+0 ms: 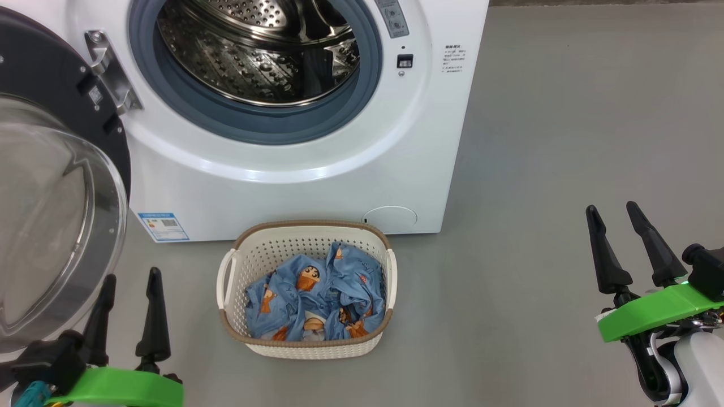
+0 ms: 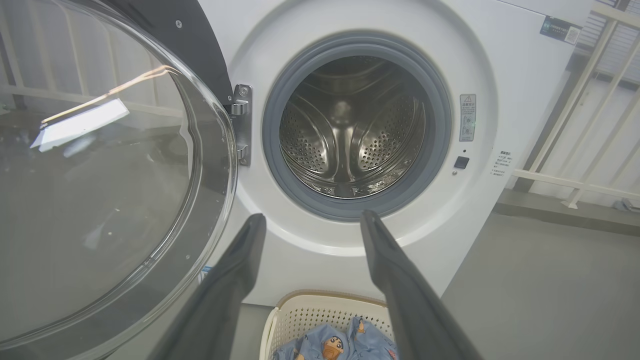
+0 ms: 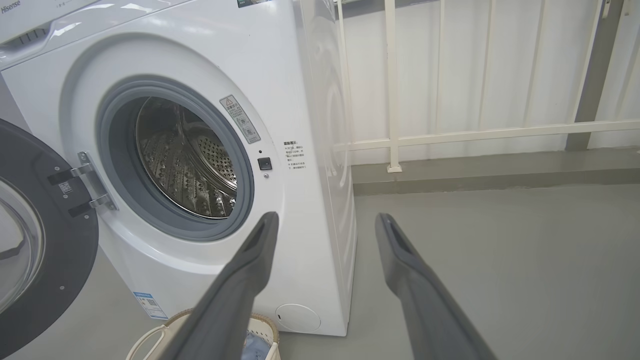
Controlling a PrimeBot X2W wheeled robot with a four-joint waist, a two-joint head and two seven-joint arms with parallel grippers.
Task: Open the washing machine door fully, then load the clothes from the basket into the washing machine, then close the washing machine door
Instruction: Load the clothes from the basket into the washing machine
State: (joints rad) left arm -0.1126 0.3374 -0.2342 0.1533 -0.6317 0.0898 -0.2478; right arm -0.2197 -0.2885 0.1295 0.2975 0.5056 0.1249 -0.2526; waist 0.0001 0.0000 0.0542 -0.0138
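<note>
Door [image 1: 54,215] wide open — clothes [image 1: 317,297] in basket [image 1: 310,225]

The head view's top edge cut off the washing machine [image 1: 294,186] above the middle of its drum [image 1: 254,56], and the left edge sliced through the washing machine door [image 1: 39,62], leaving part of its glass bowl [image 1: 51,226] unseen. Print on the blue label sticker [image 1: 163,226] and on the small notice [image 1: 454,59] right of the opening was too small to read. The clothes [image 1: 314,299] hid the floor of the basket [image 1: 283,246], whose nearer part fell below both wrist views' bottom edges
</note>
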